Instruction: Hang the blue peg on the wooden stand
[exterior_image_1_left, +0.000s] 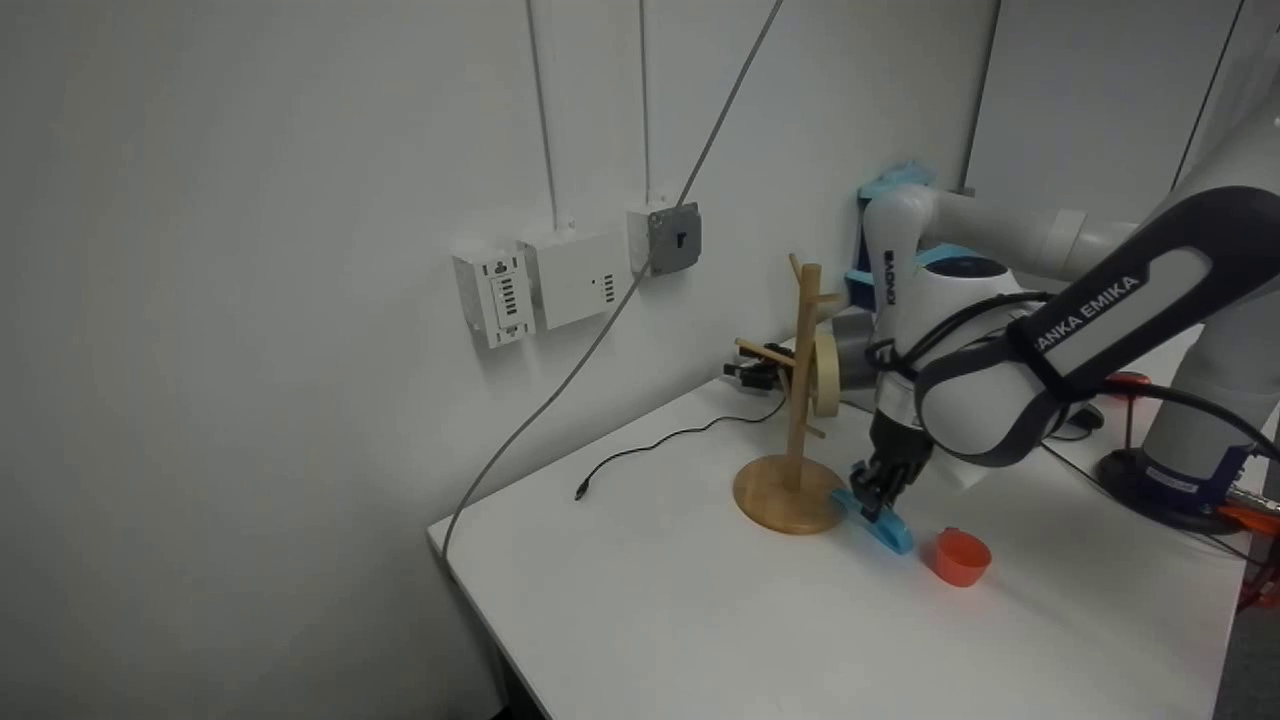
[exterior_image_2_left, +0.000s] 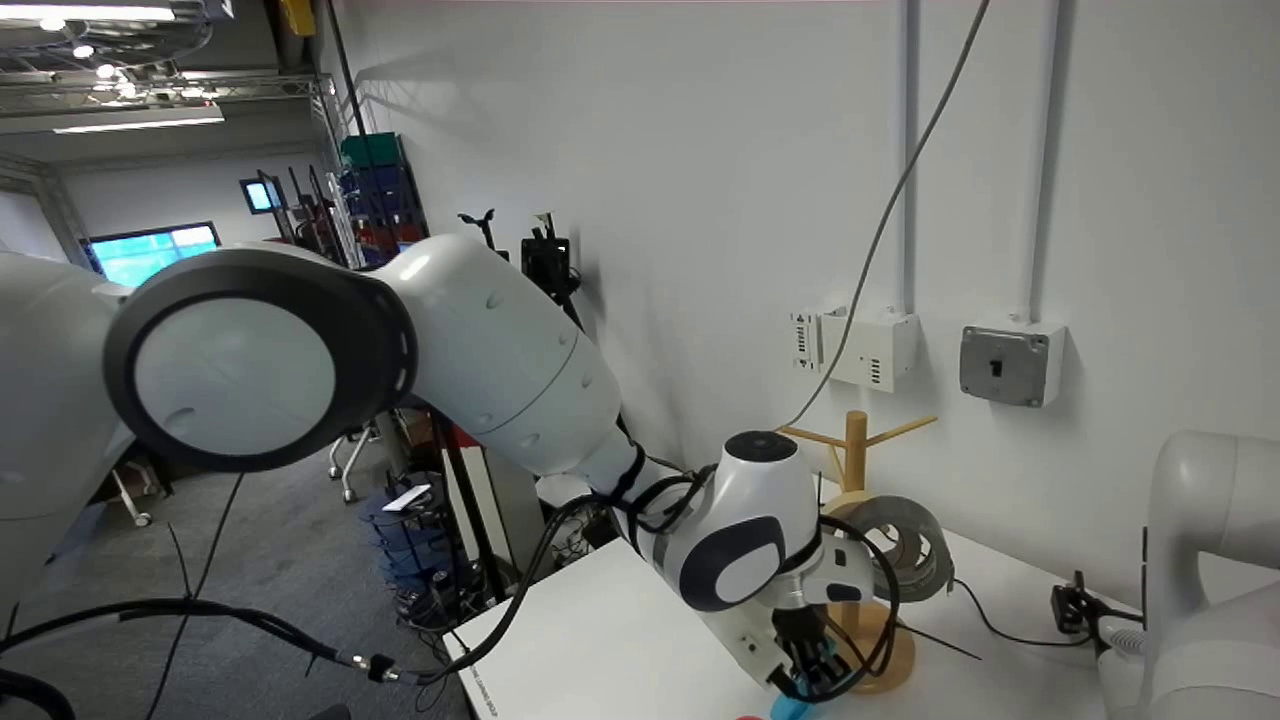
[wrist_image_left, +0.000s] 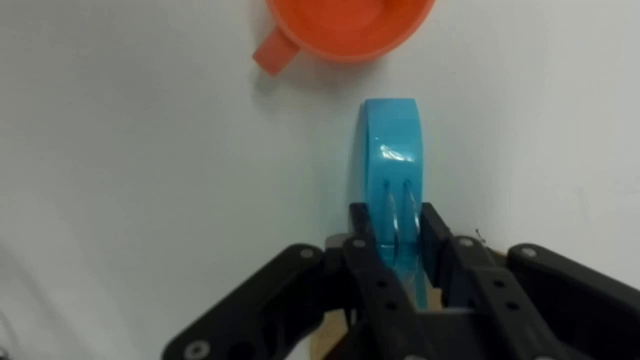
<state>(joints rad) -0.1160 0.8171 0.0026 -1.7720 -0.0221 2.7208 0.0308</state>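
Note:
The blue peg (wrist_image_left: 395, 145), a light-blue clip-like piece with a metal spring, lies between the black fingers of my gripper (wrist_image_left: 392, 220) in the wrist view. Both pads touch its sides. One end points at the red cup, and the other runs back under the gripper. In an exterior view the peg (exterior_image_1_left: 890, 533) is low at the table, its far end by the round base of the wooden stand (exterior_image_1_left: 803, 400). The stand is upright, with short side arms. In an exterior view the arm partly hides the stand (exterior_image_2_left: 856, 450), and the peg (exterior_image_2_left: 790, 705) shows only in part.
A red cup (exterior_image_1_left: 962, 558) sits close beside the peg. Tape rolls (exterior_image_2_left: 910, 545) appear to hang on a stand arm. A black cable (exterior_image_1_left: 680, 433) lies behind the stand. Another robot arm (exterior_image_1_left: 895, 240) stands near the wall, with black gear (exterior_image_1_left: 760, 368) at the wall's foot.

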